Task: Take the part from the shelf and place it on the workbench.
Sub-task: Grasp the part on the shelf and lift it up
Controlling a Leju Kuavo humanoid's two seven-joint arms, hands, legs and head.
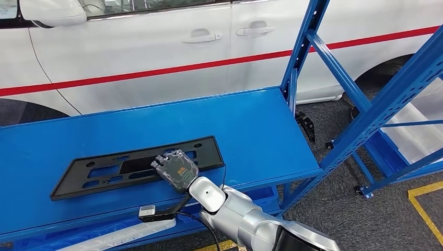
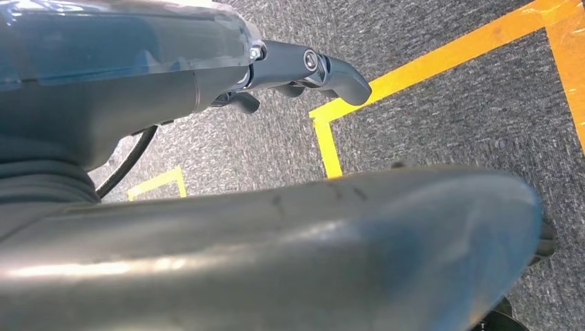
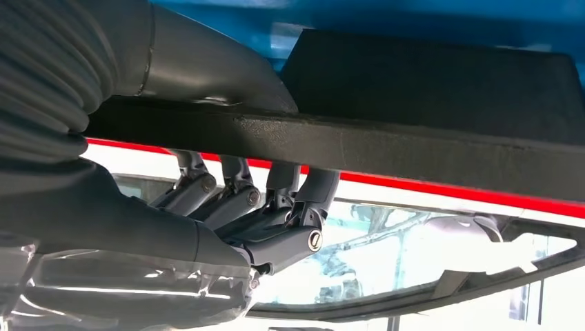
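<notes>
A blue shelf top (image 1: 251,125) runs across the head view from nine o'clock to about three, with a white car (image 1: 156,47) bearing a red stripe just behind it at twelve o'clock and grey carpet (image 1: 334,209) marked with yellow floor tape (image 1: 426,206) off at four o'clock. Blue rack posts (image 1: 376,112) rise at two o'clock. The part, a long black plate frame (image 1: 117,167), is held up off the blue surface toward eight o'clock, its long side running left to right. At six o'clock the silver right arm reaches up to it, and the right hand (image 1: 176,168) sits on the frame's near edge, right of its middle. The right wrist view shows the thumb (image 3: 207,65) on one face of the frame's edge (image 3: 331,138) and the dark fingers (image 3: 303,189) wrapped round the other, so the hand grips the frame. The left hand (image 2: 303,72) hangs over the carpet with fingers loosely curled, holding nothing.
</notes>
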